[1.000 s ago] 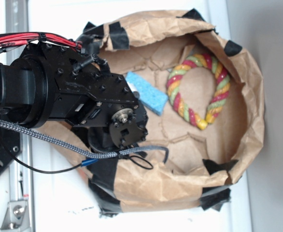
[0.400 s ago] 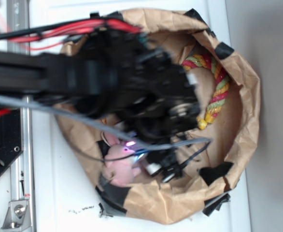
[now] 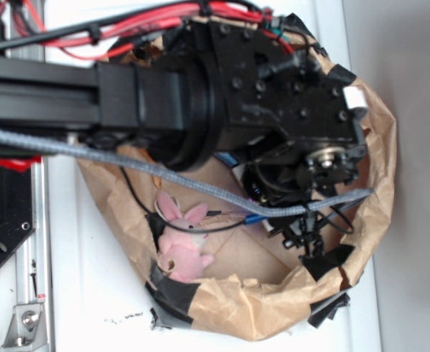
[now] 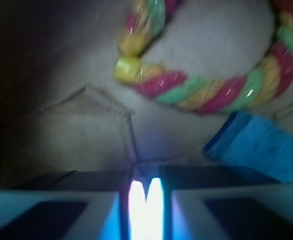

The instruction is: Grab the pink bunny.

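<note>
Against the near-left wall of the paper-lined basin (image 3: 380, 158) lies the pink bunny (image 3: 182, 246), on its side just beside black tape (image 3: 172, 292) on the rim. It looks light, soft and fuzzy, so it should squash and give under the fingers instead of slipping; the plump body below the head seems the best place to pinch, since the 2 thin ears would likely fold away. It is a small pink plush with 2 ears pointing toward the far side, a paler face and a rounded body. In the wrist view the gripper (image 4: 145, 200) has its 2 pale fingers nearly together with only a bright slit between them, holding nothing, above bare paper near the striped rope ring (image 4: 211, 90) and blue sponge (image 4: 266, 147). From the exterior view the arm sits right of the bunny, well apart.
</note>
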`<state>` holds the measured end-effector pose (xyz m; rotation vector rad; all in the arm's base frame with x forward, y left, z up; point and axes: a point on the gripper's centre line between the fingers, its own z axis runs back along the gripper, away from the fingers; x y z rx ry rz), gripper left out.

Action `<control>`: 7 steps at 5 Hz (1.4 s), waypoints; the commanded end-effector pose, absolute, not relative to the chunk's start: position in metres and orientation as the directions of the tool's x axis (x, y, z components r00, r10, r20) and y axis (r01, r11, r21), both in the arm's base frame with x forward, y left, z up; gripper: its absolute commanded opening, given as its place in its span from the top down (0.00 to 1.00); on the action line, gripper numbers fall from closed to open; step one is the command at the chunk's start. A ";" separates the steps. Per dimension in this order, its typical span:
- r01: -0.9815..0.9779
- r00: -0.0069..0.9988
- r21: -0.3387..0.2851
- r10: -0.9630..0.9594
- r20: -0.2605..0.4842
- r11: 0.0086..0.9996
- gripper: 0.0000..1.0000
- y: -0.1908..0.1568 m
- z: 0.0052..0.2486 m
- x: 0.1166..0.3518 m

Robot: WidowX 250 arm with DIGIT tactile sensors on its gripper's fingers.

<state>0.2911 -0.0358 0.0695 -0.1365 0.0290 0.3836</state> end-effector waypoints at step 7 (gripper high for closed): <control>-0.625 0.620 0.100 0.570 -0.540 0.774 1.00 -0.090 0.067 0.165</control>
